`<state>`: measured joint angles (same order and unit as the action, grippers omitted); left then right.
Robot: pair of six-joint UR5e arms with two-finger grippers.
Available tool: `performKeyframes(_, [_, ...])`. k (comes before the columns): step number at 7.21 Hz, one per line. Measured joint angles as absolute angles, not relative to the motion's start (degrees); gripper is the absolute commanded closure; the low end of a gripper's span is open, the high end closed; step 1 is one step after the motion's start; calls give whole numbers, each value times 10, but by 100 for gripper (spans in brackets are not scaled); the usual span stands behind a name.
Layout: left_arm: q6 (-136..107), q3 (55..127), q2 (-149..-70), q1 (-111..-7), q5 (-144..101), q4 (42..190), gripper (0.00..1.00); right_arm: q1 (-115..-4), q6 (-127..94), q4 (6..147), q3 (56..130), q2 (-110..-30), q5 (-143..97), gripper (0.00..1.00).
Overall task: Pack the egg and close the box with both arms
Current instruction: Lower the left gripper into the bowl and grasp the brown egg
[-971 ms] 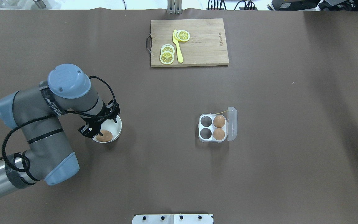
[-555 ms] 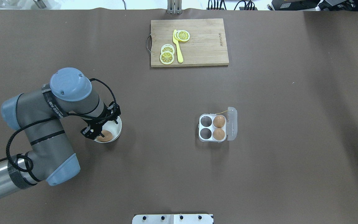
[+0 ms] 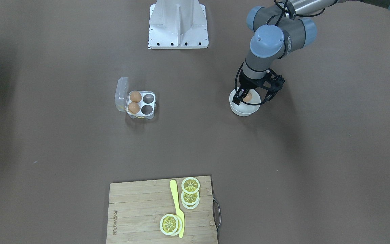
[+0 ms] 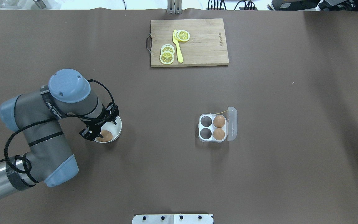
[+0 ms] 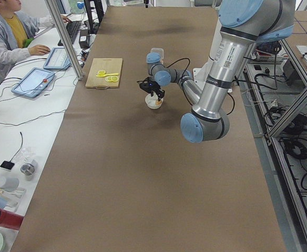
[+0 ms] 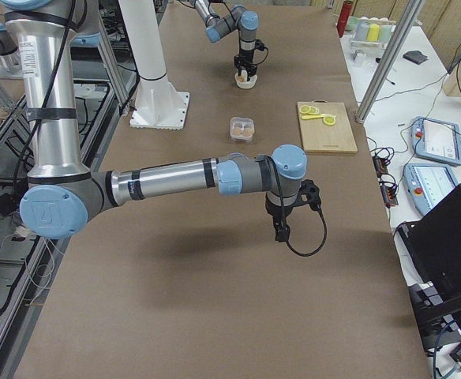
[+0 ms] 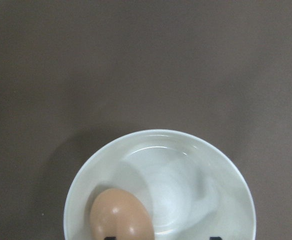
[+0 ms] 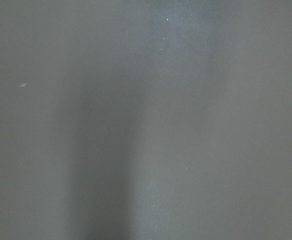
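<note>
Left pincer (image 3: 251, 99) part open over egg (image 7: 120, 216) in bowl (image 7: 221, 195).
Egg smooth, brittle, likely slippery: pinch its middle gently; right pincer (image 6: 282, 234) open.

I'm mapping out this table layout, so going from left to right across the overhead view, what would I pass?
left arm → white bowl holding an egg → lemon slices → box
</note>
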<state>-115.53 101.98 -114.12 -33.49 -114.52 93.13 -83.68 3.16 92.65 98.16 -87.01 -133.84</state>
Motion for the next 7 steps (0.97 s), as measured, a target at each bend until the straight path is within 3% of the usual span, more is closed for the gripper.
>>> performKeyframes(4, [-1167, 1021, -1132, -329, -1144, 930, 31, -837, 32, 926, 982, -870, -1339, 0])
performKeyframes(7, [-1183, 1022, -1132, -316, -1144, 931, 42, -837, 32, 927, 981, -870, -1338, 0])
